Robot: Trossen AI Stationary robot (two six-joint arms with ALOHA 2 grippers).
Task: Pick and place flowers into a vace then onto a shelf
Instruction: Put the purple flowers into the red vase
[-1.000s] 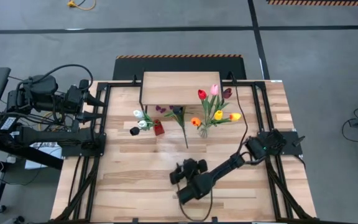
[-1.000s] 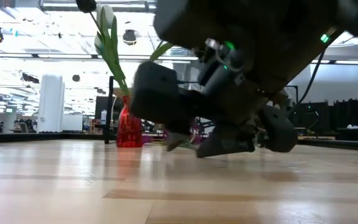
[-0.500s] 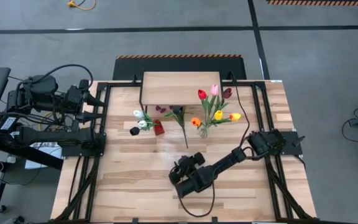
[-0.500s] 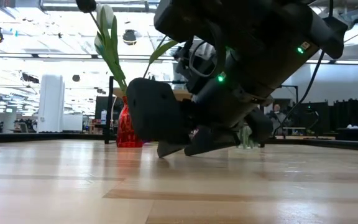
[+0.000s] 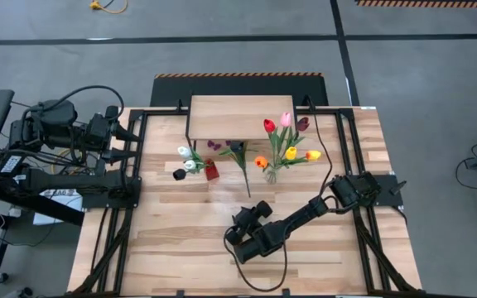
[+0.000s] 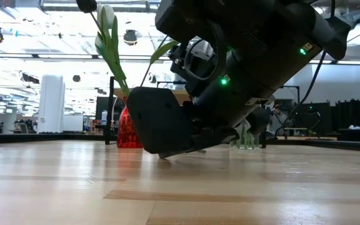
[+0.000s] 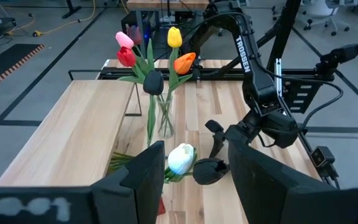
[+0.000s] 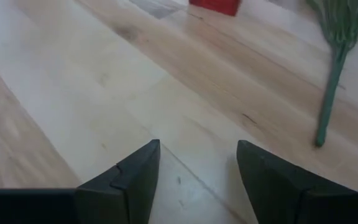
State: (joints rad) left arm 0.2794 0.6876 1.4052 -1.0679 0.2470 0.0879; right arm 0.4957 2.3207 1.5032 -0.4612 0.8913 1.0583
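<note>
My right pincer (image 5: 233, 237) hangs wide and empty low over the wooden worktop (image 5: 172, 240). The loose green-stemmed flower (image 5: 240, 162) lies at twelve o'clock; next I must reach and grasp its stem.

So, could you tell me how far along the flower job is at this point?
Done: tulips stand in the clear vase, white and black ones in the red vase. In hand: nothing; the right gripper is low over the table, jaws open and empty. Left: the sprig lies loose, and both vases sit on the table, not the shelf. The left gripper waits at the table's left edge.
</note>
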